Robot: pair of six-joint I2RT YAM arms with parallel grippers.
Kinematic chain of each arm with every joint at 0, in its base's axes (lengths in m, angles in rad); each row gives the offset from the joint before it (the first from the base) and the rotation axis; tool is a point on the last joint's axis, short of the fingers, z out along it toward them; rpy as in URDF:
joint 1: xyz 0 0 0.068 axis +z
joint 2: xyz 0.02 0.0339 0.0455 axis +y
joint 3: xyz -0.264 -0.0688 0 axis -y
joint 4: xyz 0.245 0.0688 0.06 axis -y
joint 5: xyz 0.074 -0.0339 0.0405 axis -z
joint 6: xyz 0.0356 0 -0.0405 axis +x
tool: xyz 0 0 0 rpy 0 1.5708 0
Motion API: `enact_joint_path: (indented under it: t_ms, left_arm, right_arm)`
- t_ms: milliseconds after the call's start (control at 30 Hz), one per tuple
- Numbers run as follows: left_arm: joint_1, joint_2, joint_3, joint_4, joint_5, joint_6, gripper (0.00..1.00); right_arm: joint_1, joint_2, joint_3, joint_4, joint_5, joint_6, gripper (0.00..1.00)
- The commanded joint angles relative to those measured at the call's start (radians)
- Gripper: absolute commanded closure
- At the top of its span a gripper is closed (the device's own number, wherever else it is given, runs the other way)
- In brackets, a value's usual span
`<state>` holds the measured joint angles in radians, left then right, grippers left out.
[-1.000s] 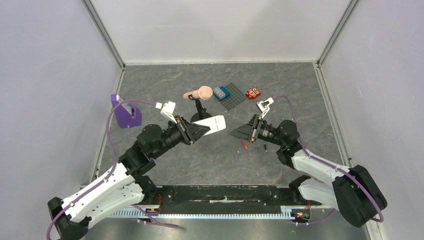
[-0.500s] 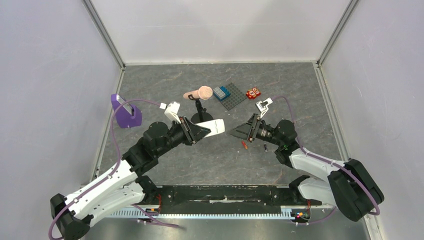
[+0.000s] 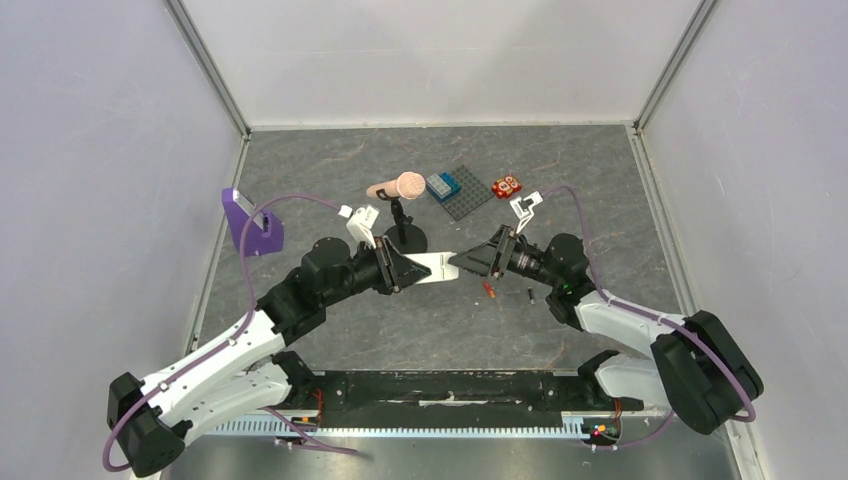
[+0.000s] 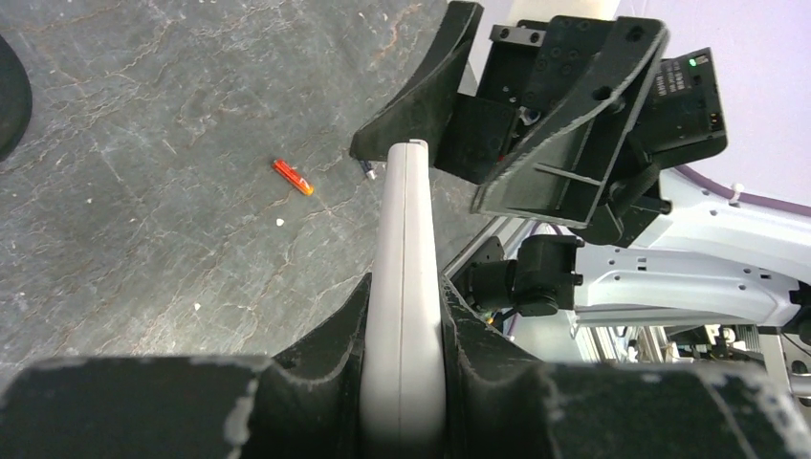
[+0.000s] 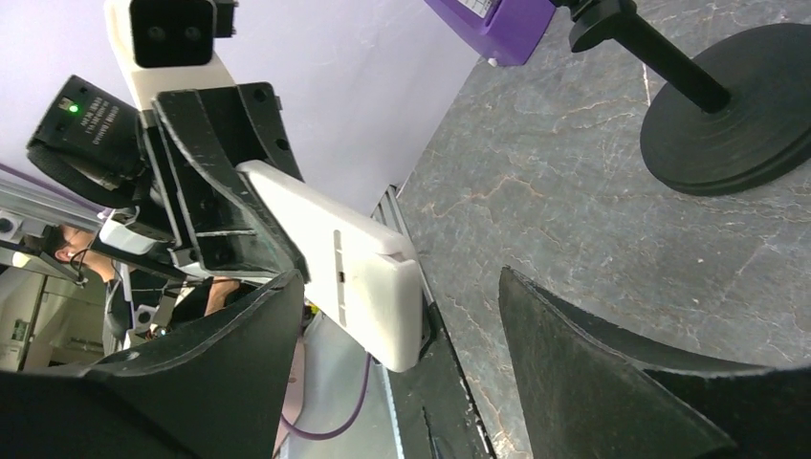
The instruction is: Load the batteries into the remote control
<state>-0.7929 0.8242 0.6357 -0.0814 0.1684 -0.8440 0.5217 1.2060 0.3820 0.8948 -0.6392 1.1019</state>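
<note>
My left gripper [image 3: 405, 268] is shut on the white remote control [image 3: 432, 267], which it holds above the table, pointing right. The wrist view shows the remote [image 4: 406, 268] edge-on, pinched between both fingers of that gripper [image 4: 404, 287]. My right gripper [image 3: 462, 262] stands open at the remote's free end. From its own wrist, that end [image 5: 368, 277] sits between the spread jaws of this gripper [image 5: 400, 279], nearer the left one. The red-orange battery [image 3: 489, 289] [image 4: 292, 177] and the black battery [image 3: 528, 295] lie on the table below the right arm.
A pink microphone [image 3: 400, 186] stands on a black round-based stand [image 3: 405, 238] [image 5: 727, 105] just behind the grippers. Further back lie a grey baseplate with a blue brick [image 3: 462, 190] and a red block with white dots [image 3: 506, 186]. A purple piece [image 3: 250, 225] sits at the left.
My left arm has lowered the remote a little. My right gripper has opened, so the remote's end now sits between its jaws.
</note>
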Motion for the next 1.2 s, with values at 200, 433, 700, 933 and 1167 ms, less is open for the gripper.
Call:
enact_joint_path:
  t_ms: [200,433,700,933,1167]
  left_arm:
    - [0.005,0.002,0.055,0.037,0.030,0.033,0.98]
    - [0.011,0.003,0.060,0.001,-0.013,0.053,0.98]
    - [0.012,0.027,0.079,-0.070,-0.087,0.107,0.98]
    - [0.012,0.047,0.076,-0.074,-0.131,0.130,0.98]
    - [0.012,0.094,0.087,-0.139,-0.259,0.151,0.98]
  right_arm:
    - [0.021,0.017,0.020,0.024,-0.001,-0.049,0.40]
    - [0.021,0.031,0.031,-0.009,-0.022,-0.026,0.62]
    - [0.021,0.042,0.038,-0.028,-0.028,-0.002,0.87]
    - [0.021,0.064,0.037,0.036,-0.036,0.039,1.00]
    - [0.021,0.061,0.028,-0.111,0.063,-0.048,1.00]
